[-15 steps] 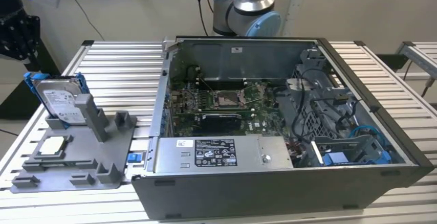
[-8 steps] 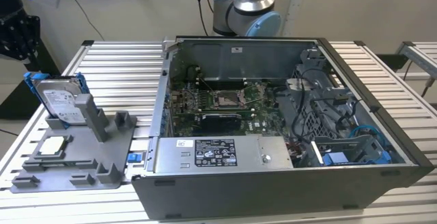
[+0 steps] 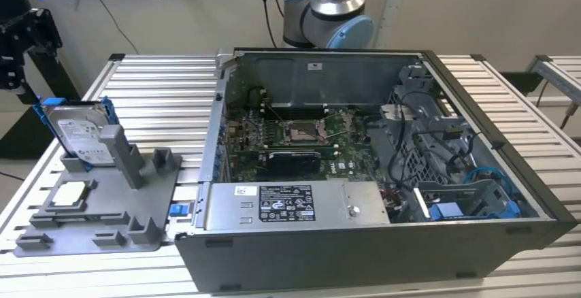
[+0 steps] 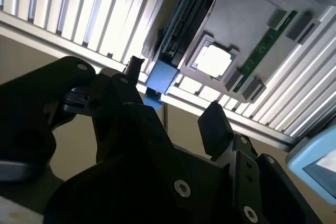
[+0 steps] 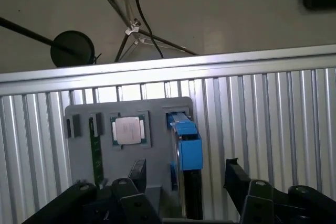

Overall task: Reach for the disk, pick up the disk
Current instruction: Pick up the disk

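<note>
Disk (image 3: 77, 135) stands upright on edge in a grey fixture (image 3: 109, 233) near the tabletop (image 3: 163, 87) edge at the exterior view's left, leaning against a grey post, white label face showing, with its blue bracket (image 3: 107, 111) around it. A square silver chip (image 3: 71, 194) lies flat in the fixture, just beside the disk on the side towards the tabletop's front corner. An open computer case (image 3: 382, 175) takes the middle of the tabletop and reaches towards the exterior view's right edge, close beside the fixture. Both wrist views look down on the disk edge-on. The first wrist view gives the blue bracket top, with the gripper (image 5: 184, 165) open, its two dark fingers (image 5: 137, 171) spread wide to either side of the disk's line, holding nothing and clear of the disk. It also takes in the floor beyond the tabletop edge with a tripod (image 5: 136, 32). The second wrist view gives the disk's dark connector edge, plus a green memory stick (image 4: 265, 45) in the slot past the chip.
</note>
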Robot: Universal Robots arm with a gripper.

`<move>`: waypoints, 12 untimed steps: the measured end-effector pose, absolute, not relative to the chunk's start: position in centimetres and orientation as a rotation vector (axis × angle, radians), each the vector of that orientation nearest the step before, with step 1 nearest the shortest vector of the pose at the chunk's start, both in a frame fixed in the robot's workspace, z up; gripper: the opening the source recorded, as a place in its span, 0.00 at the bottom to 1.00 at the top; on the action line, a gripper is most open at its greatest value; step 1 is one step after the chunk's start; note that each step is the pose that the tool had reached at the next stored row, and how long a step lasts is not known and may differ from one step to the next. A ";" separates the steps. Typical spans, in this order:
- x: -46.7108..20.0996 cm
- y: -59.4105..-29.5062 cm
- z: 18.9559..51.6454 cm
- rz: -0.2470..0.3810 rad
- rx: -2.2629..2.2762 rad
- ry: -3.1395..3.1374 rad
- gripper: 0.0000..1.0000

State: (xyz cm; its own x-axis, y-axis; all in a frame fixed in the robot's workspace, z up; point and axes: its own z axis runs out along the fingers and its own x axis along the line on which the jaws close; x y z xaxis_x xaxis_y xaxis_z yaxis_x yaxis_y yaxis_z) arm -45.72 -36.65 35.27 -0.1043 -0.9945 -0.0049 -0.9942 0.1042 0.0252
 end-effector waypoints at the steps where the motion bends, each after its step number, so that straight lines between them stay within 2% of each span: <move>1: -45.7 -36.7 35.3 -0.035 2.093 -2.324 1.00; 12: -45.7 -36.6 34.9 -0.036 2.094 -2.325 1.00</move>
State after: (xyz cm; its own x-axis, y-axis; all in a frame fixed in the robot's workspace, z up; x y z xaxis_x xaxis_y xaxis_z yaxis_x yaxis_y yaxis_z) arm -45.72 -36.64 34.89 -0.1043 -0.9945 -0.0066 -0.9942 0.1041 0.0254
